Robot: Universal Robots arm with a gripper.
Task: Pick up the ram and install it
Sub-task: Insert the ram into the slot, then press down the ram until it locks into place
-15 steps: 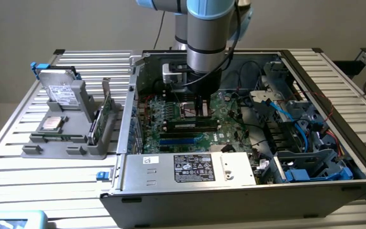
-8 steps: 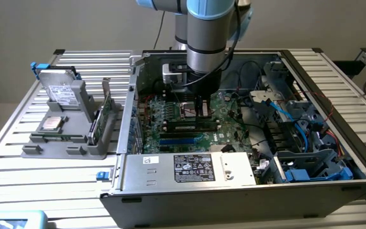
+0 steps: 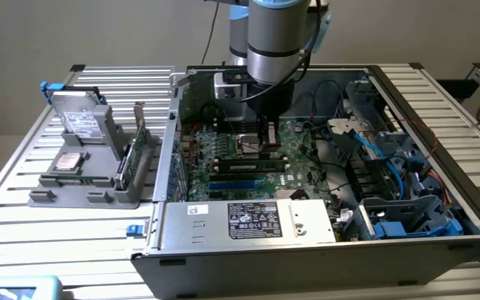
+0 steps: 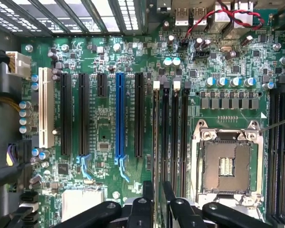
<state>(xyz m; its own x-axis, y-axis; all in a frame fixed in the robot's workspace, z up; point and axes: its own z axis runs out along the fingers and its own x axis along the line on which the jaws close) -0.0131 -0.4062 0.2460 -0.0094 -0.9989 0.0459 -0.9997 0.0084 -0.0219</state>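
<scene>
Ram [image 4: 155, 142]: thin green stick, edge-on, not held, between the part-open fingers [image 4: 143, 204] of the gripper [image 4: 156, 186], extending ahead of them in a white-clipped slot [image 4: 156, 86], socket [image 4: 226, 166] just beside the fingers; seating in slot cannot be told.

Soft, even light fills the exterior view. The pale worktop [image 3: 57, 219] reads bright, the inside of the computer case [image 3: 307, 262] is dimmer, and a sheen runs down the arm [image 3: 277, 37] at 12 o'clock. In the wrist view the motherboard [image 4: 104, 123] is evenly lit, the slats [image 4: 99, 9] at 11 o'clock blow out white, and 6 o'clock lies in shadow.
</scene>
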